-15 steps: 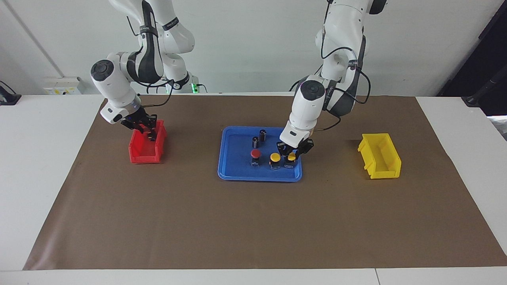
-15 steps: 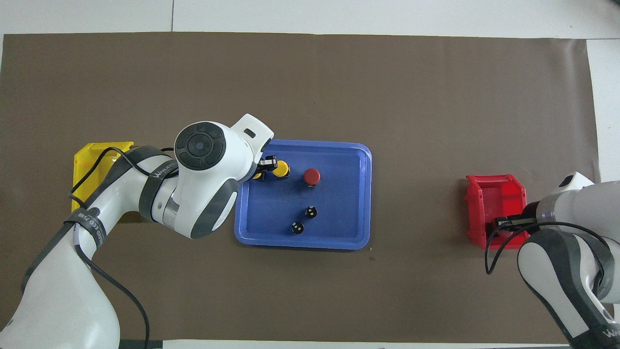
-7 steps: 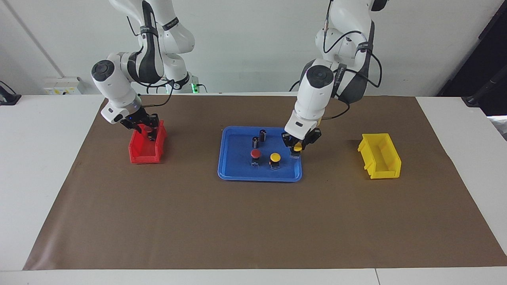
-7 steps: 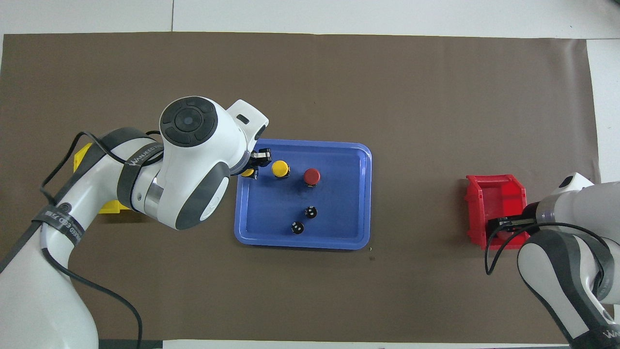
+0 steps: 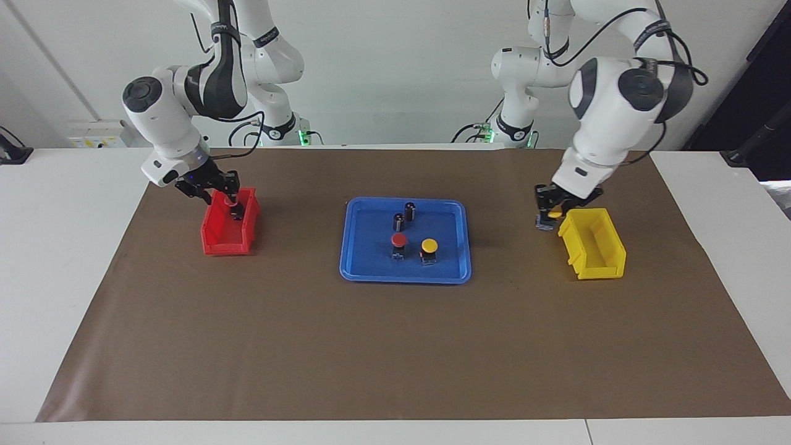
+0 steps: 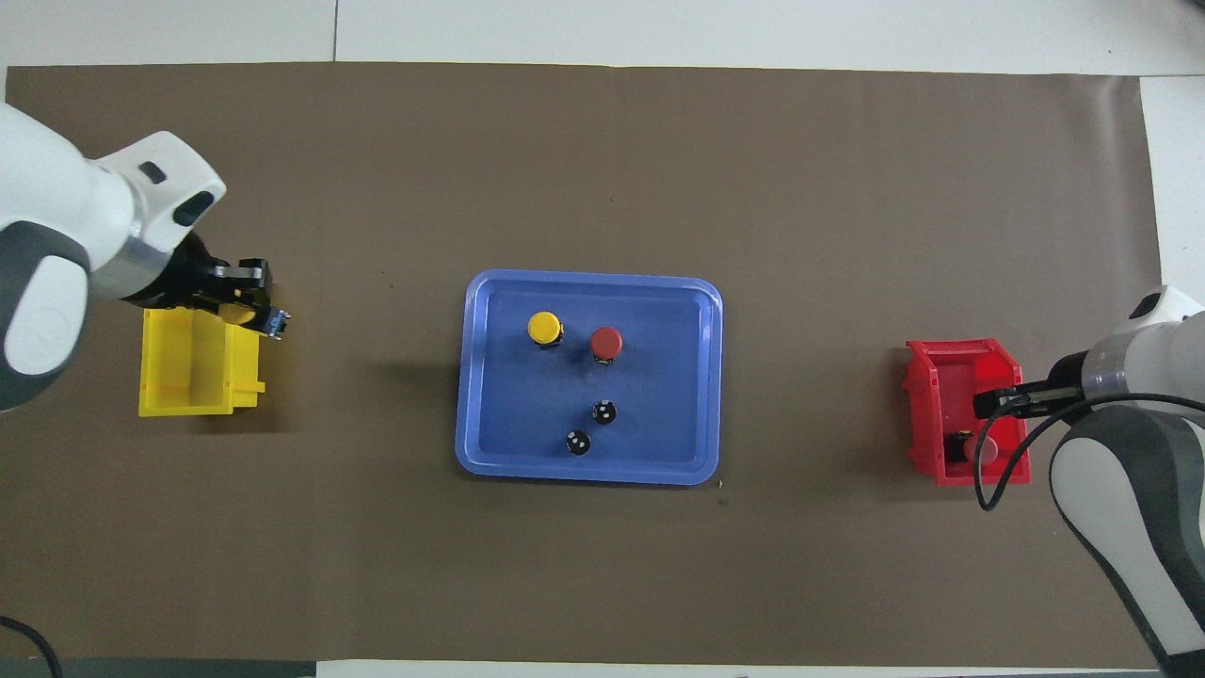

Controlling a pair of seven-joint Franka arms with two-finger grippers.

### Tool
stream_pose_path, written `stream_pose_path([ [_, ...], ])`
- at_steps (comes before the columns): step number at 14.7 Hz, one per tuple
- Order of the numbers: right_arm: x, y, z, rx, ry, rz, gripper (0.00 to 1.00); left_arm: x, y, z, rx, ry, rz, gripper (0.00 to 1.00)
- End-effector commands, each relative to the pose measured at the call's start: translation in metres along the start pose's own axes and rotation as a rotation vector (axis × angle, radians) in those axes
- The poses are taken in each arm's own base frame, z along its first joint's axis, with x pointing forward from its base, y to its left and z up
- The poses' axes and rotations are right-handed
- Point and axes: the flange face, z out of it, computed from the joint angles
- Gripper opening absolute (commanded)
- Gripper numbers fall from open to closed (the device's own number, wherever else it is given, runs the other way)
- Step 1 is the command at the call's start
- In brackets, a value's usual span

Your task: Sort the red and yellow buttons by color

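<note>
My left gripper [image 5: 549,216] is shut on a yellow button [image 5: 555,214] and holds it in the air over the edge of the yellow bin [image 5: 596,250] that faces the tray; it also shows in the overhead view [image 6: 259,315]. My right gripper [image 5: 225,196] is open above the red bin [image 5: 216,241]. One red button [image 6: 984,448] lies inside that bin, clear of the fingers. The blue tray [image 5: 371,272] holds one yellow button [image 5: 429,246] and one red button [image 5: 398,240], standing side by side.
Two dark capless cylinders [image 5: 410,210] [image 5: 398,221] stand in the tray, nearer to the robots than the two buttons. A brown mat [image 5: 395,358] covers the table. The yellow bin sits toward the left arm's end, the red bin toward the right arm's end.
My left gripper lifted a yellow button out of the tray and carried it over to the yellow bin. My right gripper rose above the red bin, and a red button now lies in it.
</note>
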Motion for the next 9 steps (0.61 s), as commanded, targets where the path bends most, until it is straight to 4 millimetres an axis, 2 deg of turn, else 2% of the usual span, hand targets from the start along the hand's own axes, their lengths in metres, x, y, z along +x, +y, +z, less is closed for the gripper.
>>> stream_pose_path([
  [1,0.053,-0.067,-0.040,-0.013,-0.001,0.010,0.65,-0.008,-0.074,0.018,-0.001,0.005,-0.019,0.01],
  [2,0.068,-0.100,-0.053,-0.003,0.017,0.039,0.67,-0.011,-0.098,0.029,-0.006,-0.005,-0.063,0.01],
  [3,0.082,-0.131,-0.067,0.005,0.038,0.053,0.68,-0.014,-0.107,0.041,-0.007,-0.008,-0.081,0.02],
  [4,0.095,-0.166,-0.080,0.028,0.050,0.062,0.68,-0.016,-0.106,0.052,-0.008,-0.014,-0.085,0.01],
  [5,0.117,-0.209,-0.087,0.037,0.059,0.103,0.69,-0.018,-0.107,0.060,-0.008,-0.018,-0.117,0.02],
  [6,0.130,-0.244,-0.089,0.037,0.072,0.130,0.69,-0.021,-0.106,0.066,-0.009,-0.028,-0.168,0.01],
  [7,0.141,-0.286,-0.080,0.036,0.084,0.150,0.69,-0.022,-0.104,0.069,-0.008,-0.032,-0.194,0.01],
  [9,0.144,-0.346,-0.040,0.007,0.062,0.172,0.69,-0.026,-0.100,0.074,-0.008,-0.041,-0.188,0.01],
])
